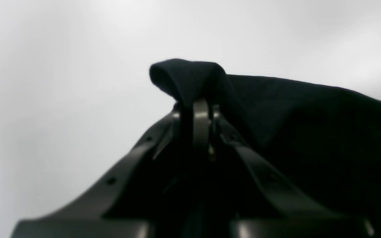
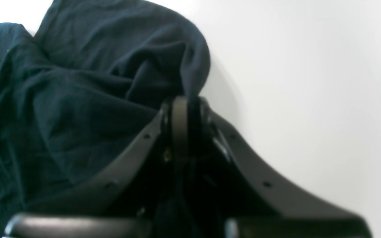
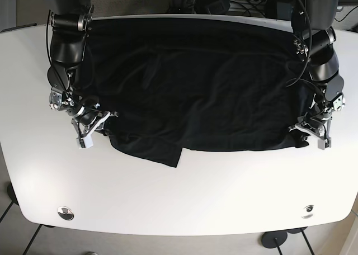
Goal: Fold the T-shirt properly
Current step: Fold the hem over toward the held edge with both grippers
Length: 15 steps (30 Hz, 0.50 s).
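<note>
The dark navy cotton T-shirt [image 3: 196,81] lay spread across the far half of the white oval table [image 3: 184,199], its long axis running side to side between my two arms, with the near hem toward the table's front edge. That hem sat uneven: a flap of it drooped forward nearer my right side. Most of the cloth lay beyond both of my pincers, toward the far edge, so I judged that any fold would have to carry the near edge over in that direction.

My left pincer [image 1: 198,105] was pinched closed on one near corner of the shirt; in the left wrist view a small hood of fabric stood up over the fingertips, and the rest fell away to one side. My right pincer [image 2: 184,102] was likewise clamped tight on the opposite near corner, with a rounded bunch of cloth humped just above the tips and wrinkled fabric spreading off beside it. Each arm sat at its own end of the hem, so neither was nearer to the shirt than the other. The bunching by my right pincer looked heavier, and I judged that side likelier to fold crooked.
</note>
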Available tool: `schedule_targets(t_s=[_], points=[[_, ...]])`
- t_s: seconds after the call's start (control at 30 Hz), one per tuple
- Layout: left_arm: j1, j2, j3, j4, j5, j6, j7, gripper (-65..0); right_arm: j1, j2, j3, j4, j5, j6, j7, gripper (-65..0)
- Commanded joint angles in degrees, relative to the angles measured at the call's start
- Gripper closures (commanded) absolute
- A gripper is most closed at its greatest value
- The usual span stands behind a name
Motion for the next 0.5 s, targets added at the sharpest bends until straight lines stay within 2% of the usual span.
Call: schedule_targets(t_s=[0.03,0.13,0.27,0.4,0.5], points=[[-1.0,-0.6,0.1,1.8,0.4,-2.3,0.7,0.0,1.3,0.6,0.1,0.9,2.4,-0.05,-0.3,-1.9],[0.1,0.5,-0.2,10.4,0.3,-4.7,3.7,0.0,1.1,1.2,0.1,6.0,4.1,-0.22,-0.9,-1.7],[3.7,3.2,-0.5,25.1,0.3,-7.3,10.6,0.0,-1.0,1.3,0.9,16.9,4.0,-0.22,-7.6,-1.7],[8.4,6.6,-5.8,39.1,0.3,-7.5,17.9,0.0,-4.5,1.2,4.5,27.3,4.0,-0.22,-13.3,-1.7],[10.4,7.6,-8.5,45.2,0.3,-7.5,22.1,0.0,-7.8,1.0,7.7,34.1,4.1,-0.22,-16.7,-1.7]])
